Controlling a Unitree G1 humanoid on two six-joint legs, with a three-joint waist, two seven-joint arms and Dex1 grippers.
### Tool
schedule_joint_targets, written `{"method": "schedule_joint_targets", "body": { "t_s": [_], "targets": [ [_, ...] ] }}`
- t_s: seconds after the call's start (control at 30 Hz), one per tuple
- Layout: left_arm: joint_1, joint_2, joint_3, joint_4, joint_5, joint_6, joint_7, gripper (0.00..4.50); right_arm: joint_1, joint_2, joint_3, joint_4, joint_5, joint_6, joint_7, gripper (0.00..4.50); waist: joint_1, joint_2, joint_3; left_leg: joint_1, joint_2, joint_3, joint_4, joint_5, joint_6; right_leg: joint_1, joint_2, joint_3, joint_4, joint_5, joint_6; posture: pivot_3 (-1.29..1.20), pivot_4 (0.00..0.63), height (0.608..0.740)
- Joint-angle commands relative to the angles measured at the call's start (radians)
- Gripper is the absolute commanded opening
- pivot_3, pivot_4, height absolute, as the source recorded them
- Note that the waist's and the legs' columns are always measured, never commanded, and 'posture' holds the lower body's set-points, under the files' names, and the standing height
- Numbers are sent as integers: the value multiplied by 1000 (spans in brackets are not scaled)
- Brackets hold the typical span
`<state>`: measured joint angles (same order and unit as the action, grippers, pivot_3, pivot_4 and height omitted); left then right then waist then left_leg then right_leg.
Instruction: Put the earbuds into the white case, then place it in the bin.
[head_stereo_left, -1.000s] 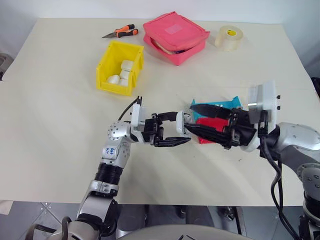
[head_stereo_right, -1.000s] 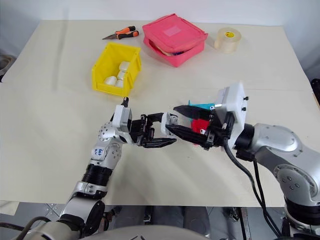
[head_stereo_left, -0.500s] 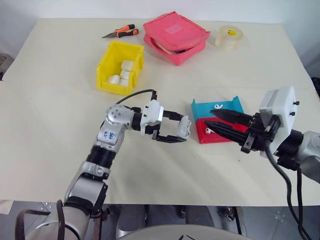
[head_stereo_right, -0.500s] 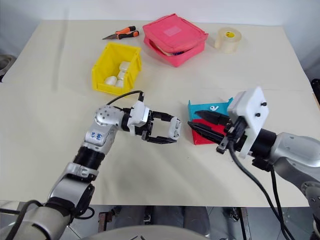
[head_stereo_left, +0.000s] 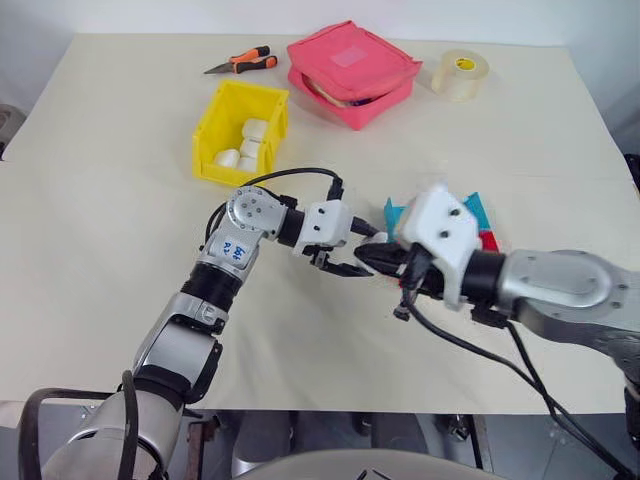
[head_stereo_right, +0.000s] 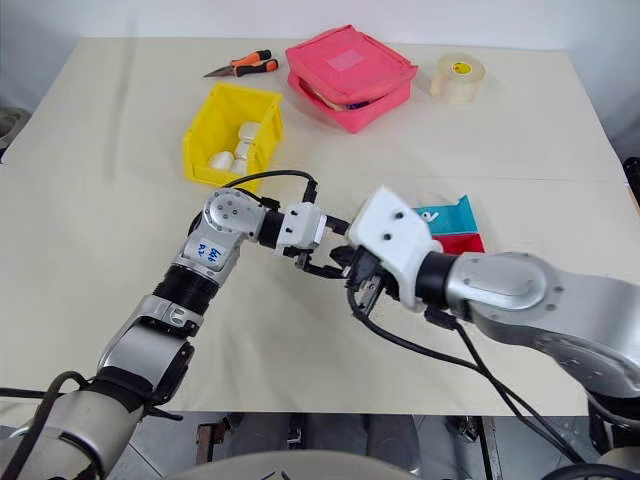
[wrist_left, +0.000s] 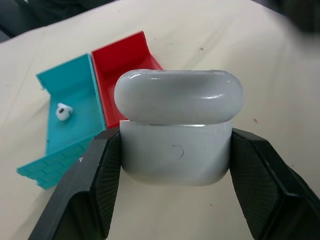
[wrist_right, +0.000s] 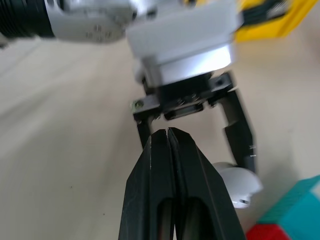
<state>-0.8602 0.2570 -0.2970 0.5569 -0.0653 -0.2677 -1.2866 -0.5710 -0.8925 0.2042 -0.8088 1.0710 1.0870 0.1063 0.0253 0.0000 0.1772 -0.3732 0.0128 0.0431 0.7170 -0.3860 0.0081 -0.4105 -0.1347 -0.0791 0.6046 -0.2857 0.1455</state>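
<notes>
Left wrist view gives me the left gripper (wrist_left: 175, 200) clamped on the white case (wrist_left: 176, 127), lid ajar. I see one earbud (wrist_left: 62, 111) lying in the teal tray (wrist_left: 70, 107), beside the red tray (wrist_left: 122, 65). My right gripper (wrist_right: 169, 137) has its fingers pressed together, and I cannot tell if an earbud is pinched there. The bin (head_stereo_left: 238, 135) sits well apart. My worry: the two grippers crowd each other, so a bump could jar the case loose.
</notes>
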Motion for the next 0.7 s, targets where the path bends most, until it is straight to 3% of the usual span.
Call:
{"method": "schedule_joint_targets", "body": {
  "t_s": [0.03,0.2,0.37,0.53,0.63,0.7],
  "targets": [
    [-27,8,14,-30,-15,-10,-4,2803,7,8,11,19,-112,-12,30,50,0,0,0,0,0,0,0,0,0,0,0,0,0,0,0,0,150,740],
    [-12,11,85,-88,-119,51,-11,2803,133,-77,-87,28,-192,-36,123,50,0,0,0,-1,0,0,0,0,0,0,0,0,0,0,0,0,150,740],
    [24,40,138,-180,-201,151,-23,2803,267,-139,-269,34,-216,-84,210,50,0,-1,0,-1,0,-1,1,0,0,0,0,-1,0,0,0,0,150,740],
    [33,30,232,-206,-254,235,108,2803,358,-22,-471,54,-186,-218,273,50,0,-1,0,0,1,-1,0,0,0,0,1,-1,1,0,0,0,150,740],
    [31,6,305,-192,-284,268,224,2803,435,74,-539,59,-176,-362,392,50,0,-1,1,1,1,0,0,0,0,1,1,0,1,0,0,0,150,740],
    [28,-7,351,-167,-281,257,312,2803,507,79,-574,58,-147,-379,479,429,3,-1,1,1,0,0,0,0,0,1,0,0,1,0,0,0,150,740]
  ]
}}
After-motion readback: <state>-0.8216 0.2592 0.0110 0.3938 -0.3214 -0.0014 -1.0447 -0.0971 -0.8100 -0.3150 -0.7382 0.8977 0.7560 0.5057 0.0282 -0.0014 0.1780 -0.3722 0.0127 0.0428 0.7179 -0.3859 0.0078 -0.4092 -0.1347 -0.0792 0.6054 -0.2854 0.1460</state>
